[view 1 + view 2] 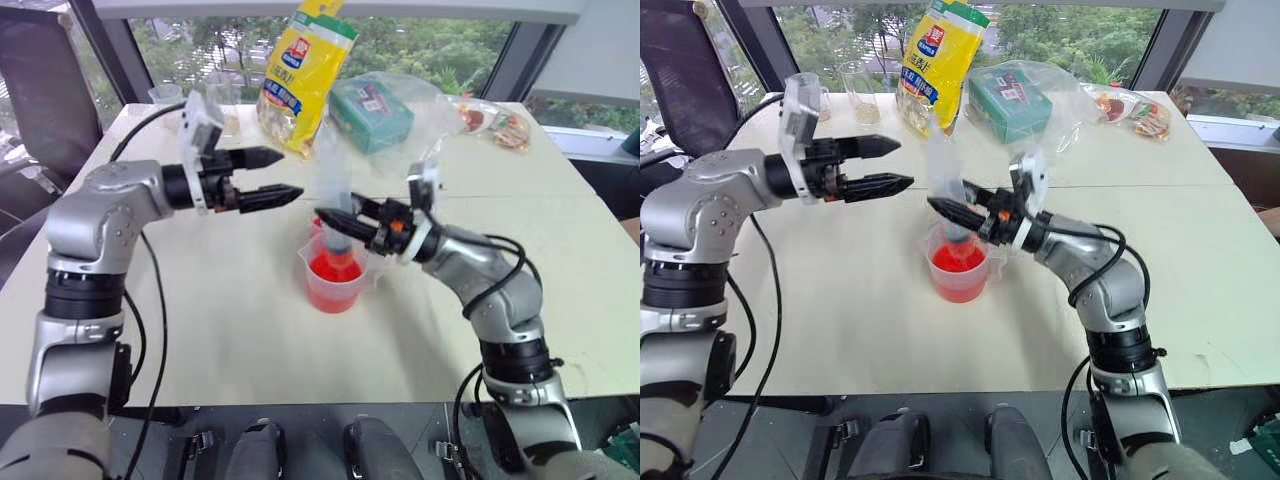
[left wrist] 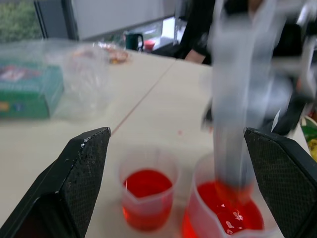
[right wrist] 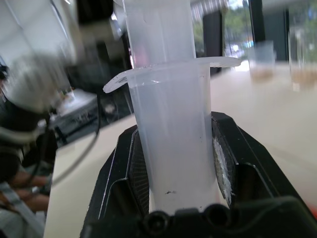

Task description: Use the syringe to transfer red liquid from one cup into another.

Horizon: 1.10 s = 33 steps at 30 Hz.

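My right gripper (image 1: 335,226) is shut on the syringe (image 3: 171,144), gripping the thick translucent barrel and holding it upright. The white plunger sticks up above the barrel (image 1: 333,175). The red-stained nozzle reaches down into the handled beaker (image 1: 335,282), at the surface of the red liquid (image 2: 225,215). The small clear cup (image 2: 147,196), also holding red liquid, stands close beside the beaker. My left gripper (image 1: 292,172) is open and holds nothing. It sits level to the left of the syringe's upper part, apart from it, and its black fingers (image 2: 74,188) frame both cups in the left wrist view.
At the back of the table stand a yellow snack bag (image 1: 305,70) and a green box in a clear plastic bag (image 1: 372,112). Two clear cups (image 1: 858,92) stand at the back left, and wrapped snacks (image 1: 495,125) lie at the back right. A person in dark clothes (image 2: 198,29) is beyond the table.
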Tool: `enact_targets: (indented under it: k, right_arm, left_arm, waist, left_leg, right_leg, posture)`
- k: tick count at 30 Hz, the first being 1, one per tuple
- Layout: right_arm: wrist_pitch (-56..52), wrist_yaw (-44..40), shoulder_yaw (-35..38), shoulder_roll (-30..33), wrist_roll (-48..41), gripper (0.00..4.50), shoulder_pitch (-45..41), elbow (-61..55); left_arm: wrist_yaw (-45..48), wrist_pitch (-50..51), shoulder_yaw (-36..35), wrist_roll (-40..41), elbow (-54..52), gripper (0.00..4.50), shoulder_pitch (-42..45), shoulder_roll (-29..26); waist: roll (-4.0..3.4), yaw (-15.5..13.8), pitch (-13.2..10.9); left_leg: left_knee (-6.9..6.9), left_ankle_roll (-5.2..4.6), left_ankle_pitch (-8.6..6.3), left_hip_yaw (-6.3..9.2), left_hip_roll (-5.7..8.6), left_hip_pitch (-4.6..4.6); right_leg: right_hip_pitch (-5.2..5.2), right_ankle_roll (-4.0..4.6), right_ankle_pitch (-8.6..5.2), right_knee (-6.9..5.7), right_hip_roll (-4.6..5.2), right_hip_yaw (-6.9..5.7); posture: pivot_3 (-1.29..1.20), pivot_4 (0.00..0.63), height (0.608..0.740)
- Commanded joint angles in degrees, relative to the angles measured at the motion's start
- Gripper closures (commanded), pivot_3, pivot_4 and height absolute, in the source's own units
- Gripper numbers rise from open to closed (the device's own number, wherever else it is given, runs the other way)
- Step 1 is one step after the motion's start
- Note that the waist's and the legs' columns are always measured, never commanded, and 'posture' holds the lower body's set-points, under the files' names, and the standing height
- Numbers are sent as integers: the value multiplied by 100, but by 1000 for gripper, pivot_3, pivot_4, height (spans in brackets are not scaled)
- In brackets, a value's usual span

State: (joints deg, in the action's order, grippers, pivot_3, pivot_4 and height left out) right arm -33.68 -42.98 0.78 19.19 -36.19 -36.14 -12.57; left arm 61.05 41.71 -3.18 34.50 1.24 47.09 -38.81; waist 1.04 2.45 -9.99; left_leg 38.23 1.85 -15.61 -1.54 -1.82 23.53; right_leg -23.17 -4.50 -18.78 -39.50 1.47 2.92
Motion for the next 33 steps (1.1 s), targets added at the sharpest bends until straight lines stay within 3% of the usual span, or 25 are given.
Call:
enact_targets:
  k: [1,8,14,25,33]
  right_arm:
    - [33,79,376,-12,-310,3135,-576,60]
    - [1156,180,591,-432,205,3135,-1836,1812]
    - [2444,-109,291,-712,987,3135,-1832,3210]
    - [2734,-207,100,-938,1308,3135,-1266,3229]
    - [2755,-184,72,-947,1359,3135,-1261,3220]
  left_arm:
    - [-85,83,-404,169,-305,92,-71,-244]
    - [-295,205,-574,292,-546,92,-248,-319]
    - [-582,170,-561,399,-586,92,44,-60]
    - [-431,-350,-124,100,443,92,1354,712]
    - [-48,-587,242,-125,1027,92,1696,1049]
  waist:
    - [0,0,0]
    - [0,6,0]
    - [1,6,1]
    - [1,13,0]
    - [1,11,0]
  left_leg:
    - [0,0,0,0,0,0]
    - [-2,0,0,0,1,-1]
    - [-3,0,0,-3,2,3]
    - [-2,5,3,-4,1,5]
    - [-4,19,11,-5,0,3]
  right_leg:
    - [0,0,0,0,0,0]
    - [0,0,0,0,2,-2]
    - [-3,0,0,2,6,-1]
    - [-6,0,0,1,3,-1]
    - [-8,0,0,-1,0,-1]
  posture:
    - [0,150,740]
    - [0,150,740]
    - [0,150,740]
    - [0,150,740]
    - [0,150,740]
